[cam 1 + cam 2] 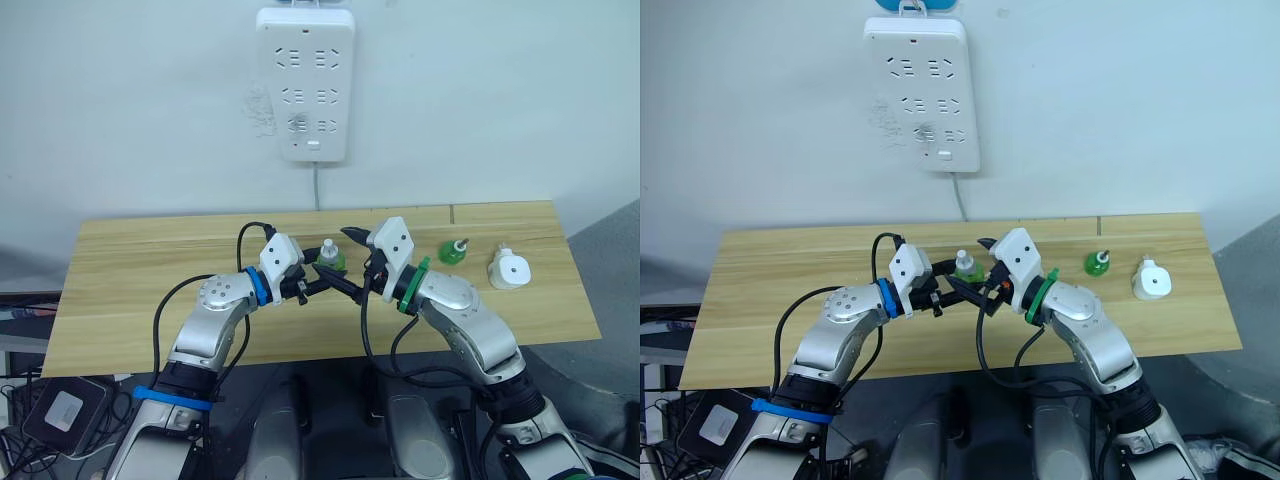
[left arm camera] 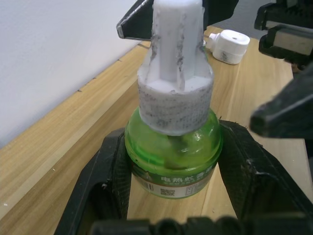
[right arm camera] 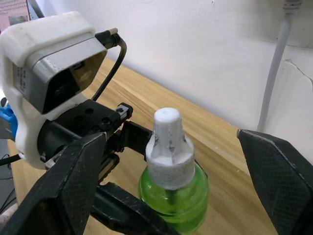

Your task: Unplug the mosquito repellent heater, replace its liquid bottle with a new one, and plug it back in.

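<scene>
Wood-grain tabletop (image 1: pixel 150 270): left tool (image 1: pixel 318 277) clamps rounded green bottle (image 2: pixel 172 152); right tool (image 3: pixel 171 196) spread wide around it.

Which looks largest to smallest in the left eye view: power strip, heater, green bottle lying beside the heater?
1. Power strip on the wall.
2. Heater.
3. Green bottle.

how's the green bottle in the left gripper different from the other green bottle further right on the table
The held bottle is clamped between the left gripper fingers and wears a white cap; the free bottle stands alone near the heater, ungripped, its top small and dark-tipped. Both are green and upright, but only the free one is on the wooden table.
</scene>
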You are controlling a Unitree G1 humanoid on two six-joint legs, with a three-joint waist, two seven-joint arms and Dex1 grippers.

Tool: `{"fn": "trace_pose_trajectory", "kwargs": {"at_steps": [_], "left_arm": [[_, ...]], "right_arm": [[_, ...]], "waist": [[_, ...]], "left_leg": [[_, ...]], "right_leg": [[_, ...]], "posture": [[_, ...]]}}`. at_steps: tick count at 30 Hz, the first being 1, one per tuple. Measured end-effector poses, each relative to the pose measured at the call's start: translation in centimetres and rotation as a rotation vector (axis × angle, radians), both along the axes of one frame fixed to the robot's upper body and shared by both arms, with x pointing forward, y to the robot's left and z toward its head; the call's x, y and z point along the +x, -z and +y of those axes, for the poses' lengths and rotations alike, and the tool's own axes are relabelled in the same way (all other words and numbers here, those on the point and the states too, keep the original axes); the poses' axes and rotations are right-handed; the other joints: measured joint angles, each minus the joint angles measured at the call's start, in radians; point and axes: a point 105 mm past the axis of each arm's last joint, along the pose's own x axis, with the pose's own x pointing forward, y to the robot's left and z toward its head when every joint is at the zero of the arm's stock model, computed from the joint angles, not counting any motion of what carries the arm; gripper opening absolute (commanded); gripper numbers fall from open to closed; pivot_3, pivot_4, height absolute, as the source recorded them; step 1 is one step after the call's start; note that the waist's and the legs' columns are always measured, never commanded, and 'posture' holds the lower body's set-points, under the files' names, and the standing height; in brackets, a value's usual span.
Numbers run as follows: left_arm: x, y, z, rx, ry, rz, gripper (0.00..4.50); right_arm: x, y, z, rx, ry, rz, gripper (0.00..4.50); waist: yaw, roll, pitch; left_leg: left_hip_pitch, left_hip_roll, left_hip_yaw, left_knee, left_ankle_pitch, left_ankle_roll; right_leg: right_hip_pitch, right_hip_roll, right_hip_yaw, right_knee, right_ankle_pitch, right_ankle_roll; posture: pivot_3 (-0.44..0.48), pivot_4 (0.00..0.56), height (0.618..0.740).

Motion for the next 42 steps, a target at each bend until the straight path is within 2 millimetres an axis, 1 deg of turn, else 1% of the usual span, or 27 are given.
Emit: {"fn": "trace_pose_trajectory", "kwargs": {"at_steps": [7,8,15,18,21,23,25,27,29,31,33,34,35,36,37,38,39,42], "left_arm": [[0.0,-0.2,-0.3,-0.008,0.010,0.006,2.24],[-0.1,-0.2,-0.4,-0.009,0.012,0.006,2.24],[-0.4,0.0,-0.4,-0.005,0.014,0.021,2.24],[-0.8,-0.3,-0.5,0.000,0.036,0.013,2.24],[-2.4,-0.7,-0.8,0.027,0.122,-0.010,2.24],[-4.0,-1.1,-1.0,0.054,0.213,-0.031,2.24],[-5.2,-1.5,-1.0,0.080,0.287,-0.053,2.24],[-5.8,-1.6,-0.8,0.111,0.331,-0.064,2.24],[-6.0,-1.6,-0.6,0.122,0.346,-0.074,2.24],[-5.9,-1.7,-0.5,0.119,0.344,-0.083,2.24],[-5.7,-1.7,-0.4,0.118,0.337,-0.086,2.24],[-5.6,-1.5,-0.4,0.116,0.335,-0.082,2.24],[-5.5,-1.4,-0.4,0.110,0.331,-0.080,2.24],[-5.3,-1.3,-0.5,0.102,0.321,-0.078,2.24],[-5.2,-1.2,-0.5,0.098,0.314,-0.075,2.24],[-4.8,-1.2,-0.5,0.089,0.296,-0.073,2.24],[-4.6,-1.3,-0.4,0.083,0.281,-0.073,2.24],[-4.0,-1.7,-0.1,0.070,0.235,-0.086,2.24]], "right_arm": [[-0.1,0.3,-0.2,-0.037,-0.010,-0.017,1.09],[0.0,0.3,-0.2,-0.038,-0.009,-0.021,1.03],[-0.1,0.5,-0.4,-0.053,-0.037,-0.022,1.03],[-0.4,0.1,-0.6,-0.058,-0.087,-0.026,1.03],[-1.4,-0.5,-1.6,-0.082,-0.251,-0.006,1.03],[-2.3,-1.1,-2.2,-0.122,-0.419,0.007,1.03],[-2.8,-1.5,-2.5,-0.149,-0.563,0.005,1.03],[-3.0,-1.6,-2.3,-0.165,-0.661,0.002,1.03],[-2.9,-1.6,-2.1,-0.177,-0.721,-0.006,1.03],[-2.7,-1.8,-2.1,-0.185,-0.735,-0.013,1.76],[-2.2,-2.1,-2.2,-0.194,-0.722,-0.018,2.32],[-1.9,-2.3,-2.5,-0.195,-0.702,-0.023,2.71],[-1.6,-2.5,-3.0,-0.199,-0.678,-0.025,3.03],[-1.3,-2.6,-3.7,-0.213,-0.646,-0.024,3.50],[-1.1,-2.6,-4.0,-0.218,-0.630,-0.021,3.72],[-1.1,-2.5,-4.7,-0.220,-0.598,-0.012,4.13],[-1.2,-2.1,-5.2,-0.226,-0.577,0.003,4.42],[-1.7,-0.6,-6.3,-0.223,-0.491,0.046,4.47]], "waist": [[-0.001,0.000,0.000],[-0.001,0.000,0.000],[0.000,0.000,0.000],[0.004,0.000,0.000],[0.007,0.000,0.000],[0.007,0.000,0.000],[0.007,0.000,-0.001],[0.007,0.001,-0.002],[0.010,0.001,-0.003],[0.015,0.000,-0.004],[0.021,0.001,-0.006],[0.022,0.001,-0.006],[0.024,0.000,-0.007],[0.030,0.000,-0.008],[0.032,0.000,-0.009],[0.036,0.001,-0.010],[0.039,-0.001,-0.011],[0.044,-0.001,-0.013]], "left_leg": [[0.000,0.000,0.000,0.000,0.000,0.000],[0.000,0.000,0.000,0.000,0.000,0.000],[0.000,0.000,0.000,0.000,0.000,0.000],[0.000,0.000,0.000,0.000,0.000,0.000],[0.000,0.000,0.000,0.000,0.000,0.000],[0.000,0.000,-0.001,0.001,0.000,0.000],[0.000,0.000,-0.002,0.001,0.000,0.000],[0.000,0.001,-0.003,0.002,0.000,0.000],[0.000,0.000,-0.003,0.002,0.001,-0.001],[-0.001,0.000,-0.002,0.003,0.001,-0.001],[-0.001,-0.001,-0.002,0.004,0.001,-0.001],[-0.001,-0.001,-0.002,0.004,0.001,-0.001],[-0.001,-0.001,-0.002,0.004,0.001,-0.001],[-0.002,-0.001,-0.003,0.004,0.001,-0.001],[-0.002,-0.001,-0.003,0.004,0.001,-0.001],[-0.002,-0.001,-0.003,0.004,0.001,-0.001],[-0.002,-0.001,-0.004,0.004,0.001,-0.001],[-0.002,-0.001,-0.003,0.004,0.001,-0.001]], "right_leg": [[0.000,0.000,0.000,0.000,0.000,0.000],[0.000,0.000,0.000,0.000,0.000,0.000],[0.000,0.000,0.000,0.001,0.000,0.000],[0.000,0.000,0.000,0.001,0.000,0.000],[0.000,0.000,0.000,0.000,0.000,0.000],[0.000,0.000,-0.001,0.001,0.000,0.000],[0.001,0.001,-0.001,0.001,0.000,0.000],[0.001,0.001,-0.002,0.002,0.000,0.000],[0.001,0.001,-0.002,0.003,0.000,0.000],[0.001,0.001,-0.002,0.003,0.000,0.000],[0.001,0.000,-0.002,0.002,0.000,-0.001],[0.001,0.000,-0.002,0.002,0.000,-0.001],[0.001,0.000,-0.002,0.002,0.000,-0.001],[0.001,0.000,-0.003,0.002,0.000,-0.001],[0.001,0.000,-0.004,0.002,0.000,-0.001],[0.001,0.000,-0.004,0.002,0.000,-0.001],[0.001,0.000,-0.004,0.002,0.000,-0.001],[0.001,0.000,-0.004,0.003,0.000,-0.001]], "posture": [[-0.192,0.395,0.740],[-0.192,0.395,0.740],[-0.170,0.383,0.740],[-0.155,0.366,0.740],[-0.149,0.348,0.740],[-0.134,0.328,0.740],[-0.125,0.312,0.740],[-0.128,0.289,0.740],[-0.136,0.280,0.740],[-0.138,0.279,0.740],[-0.138,0.278,0.740],[-0.139,0.277,0.740],[-0.139,0.277,0.740],[-0.139,0.277,0.740],[-0.139,0.277,0.740],[-0.139,0.277,0.740],[-0.139,0.277,0.740],[-0.141,0.284,0.740]]}}
